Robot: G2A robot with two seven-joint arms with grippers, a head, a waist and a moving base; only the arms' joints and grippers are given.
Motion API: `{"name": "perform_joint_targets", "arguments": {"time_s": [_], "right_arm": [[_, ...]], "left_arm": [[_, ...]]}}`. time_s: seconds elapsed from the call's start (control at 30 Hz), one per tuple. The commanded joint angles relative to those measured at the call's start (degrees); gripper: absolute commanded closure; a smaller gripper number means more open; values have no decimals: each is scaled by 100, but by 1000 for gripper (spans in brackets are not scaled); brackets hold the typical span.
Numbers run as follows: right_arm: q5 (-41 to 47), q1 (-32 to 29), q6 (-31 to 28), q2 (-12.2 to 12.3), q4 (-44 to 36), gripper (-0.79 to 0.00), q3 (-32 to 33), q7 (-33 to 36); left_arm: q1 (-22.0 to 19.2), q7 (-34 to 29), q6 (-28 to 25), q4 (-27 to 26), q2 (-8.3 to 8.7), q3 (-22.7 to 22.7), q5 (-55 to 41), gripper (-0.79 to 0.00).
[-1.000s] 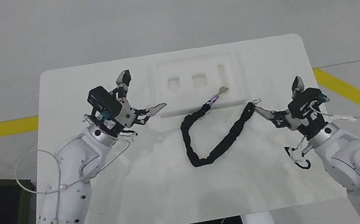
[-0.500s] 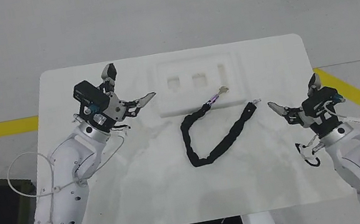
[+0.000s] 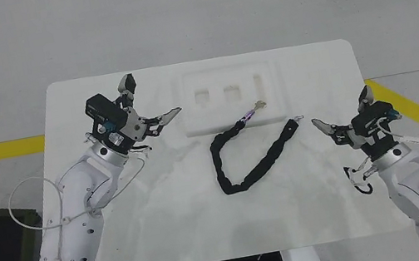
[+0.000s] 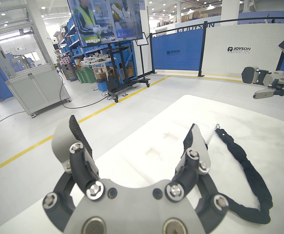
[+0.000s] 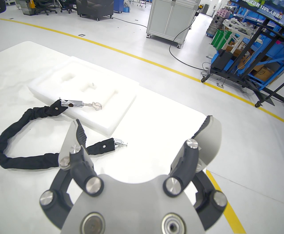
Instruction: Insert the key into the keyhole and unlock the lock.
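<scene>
one key [image 5: 94, 105] sits in the chain lock [image 3: 216, 163] atop the foam tray [image 5: 124, 97].

The white table [image 3: 322, 195] carried a white foam tray [image 3: 193, 116] near its far edge and a black sleeved chain lock [image 3: 231, 179] curled before it, one end resting on the tray.

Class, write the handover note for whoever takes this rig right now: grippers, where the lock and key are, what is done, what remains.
Left gripper: open, empty, beside the foam tray.
Right gripper: open, empty, over the table, right side.
Chain lock: on the table; lock end on the tray's edge with the key in it; pin end free.
Done: key inserted, ends apart, apparently unlocked.
Left: likely nothing; confirm.
</scene>
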Motion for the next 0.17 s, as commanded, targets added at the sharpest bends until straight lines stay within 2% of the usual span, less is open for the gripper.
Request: {"name": "perform_joint_targets", "arguments": {"time_s": [0.0,0.13], "right_arm": [[0,0,0,0,0,-784,0,0],[0,0,0,0,0,-784,0,0]], "left_arm": [[0,0,0,0,0,0,0,-784],[0,0,0,0,0,0,0,-784]]}}
